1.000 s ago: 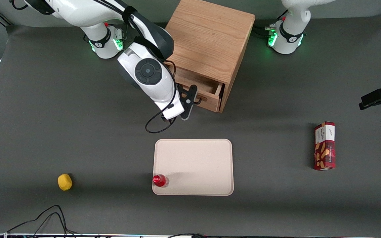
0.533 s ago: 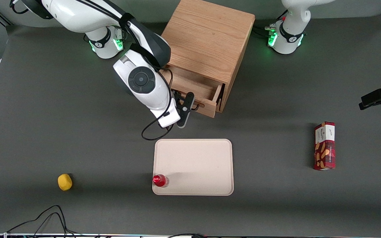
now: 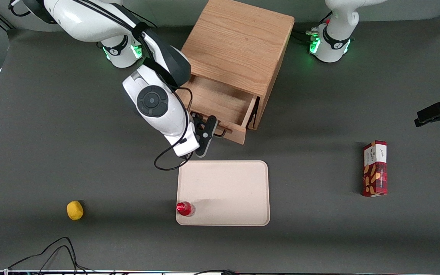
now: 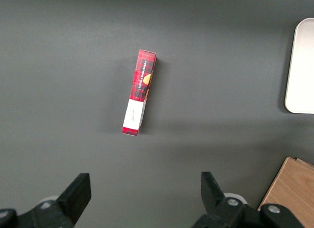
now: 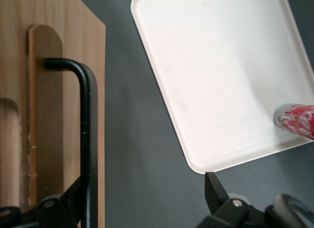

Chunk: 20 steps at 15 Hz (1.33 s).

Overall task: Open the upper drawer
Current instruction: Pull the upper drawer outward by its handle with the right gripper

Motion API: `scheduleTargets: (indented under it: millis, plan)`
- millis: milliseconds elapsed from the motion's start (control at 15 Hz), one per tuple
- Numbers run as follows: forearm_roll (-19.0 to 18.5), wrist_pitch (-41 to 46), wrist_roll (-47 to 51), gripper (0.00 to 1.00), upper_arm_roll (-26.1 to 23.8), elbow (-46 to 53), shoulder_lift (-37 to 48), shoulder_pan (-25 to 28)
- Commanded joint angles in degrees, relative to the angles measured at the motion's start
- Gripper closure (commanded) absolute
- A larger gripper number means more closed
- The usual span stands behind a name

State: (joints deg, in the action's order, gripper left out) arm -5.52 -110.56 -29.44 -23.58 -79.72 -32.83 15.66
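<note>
The upper drawer (image 3: 220,101) of the light oak cabinet (image 3: 239,42) is pulled well out, and its bare wooden inside shows. Its thin black handle (image 3: 223,132) sits on the drawer front, which faces the front camera. My right gripper (image 3: 214,131) is at that handle. In the right wrist view the gripper (image 5: 142,189) is open. One finger (image 5: 71,201) lies against the black bar handle (image 5: 86,139) on the drawer front (image 5: 49,115). The other finger (image 5: 213,186) stands apart over the table. The lower drawer is hidden under the upper one.
A beige tray (image 3: 224,193) lies nearer the front camera than the drawer, with a red bottle (image 3: 185,208) standing on its corner. A yellow object (image 3: 75,210) lies toward the working arm's end of the table. A red snack box (image 3: 375,168) lies toward the parked arm's end.
The upper drawer has slid farther out of the cabinet toward the front camera. My right gripper has moved the same way with the handle.
</note>
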Motion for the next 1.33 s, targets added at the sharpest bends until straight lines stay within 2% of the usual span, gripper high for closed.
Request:
scheduleTargets:
  millis: [0,1267]
  plan:
    - [-0.98,-1.24,-1.5,0.0,1.25,2.46,-1.54,0.07]
    - [-0.89,-7.83,-4.31,0.0,5.38,6.15,-4.35,-1.07]
